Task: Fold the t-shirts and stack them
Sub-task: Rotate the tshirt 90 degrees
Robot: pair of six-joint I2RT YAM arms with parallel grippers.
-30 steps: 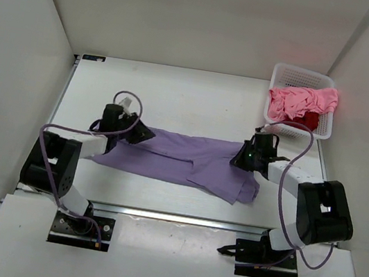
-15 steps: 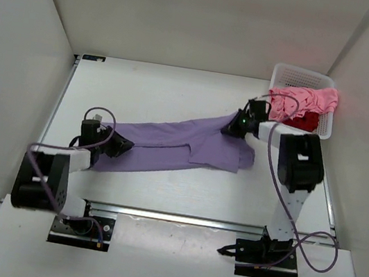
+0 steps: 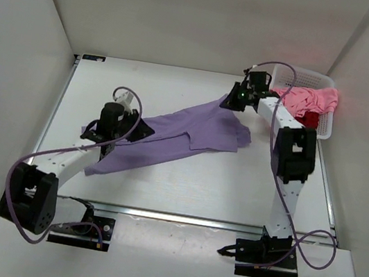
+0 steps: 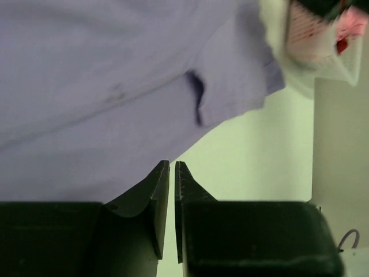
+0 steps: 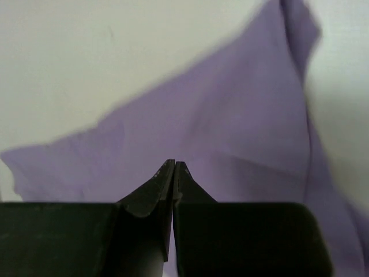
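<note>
lav. tee (image 3: 178,134), pink tee (image 3: 315,99), wht basket (image 3: 300,72)

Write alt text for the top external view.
A lavender t-shirt lies stretched diagonally across a white table, the right pincer shut on its far corner, the left pincer over its near-left part. A white basket at the far right corner holds a pink t-shirt and a dark red t-shirt.

L tool (image 4: 172,164), R tool (image 5: 174,163): blk wedge fingers (image 4: 144,196); arms (image 3: 285,197) white/blk, purple cables (image 3: 130,93).
</note>
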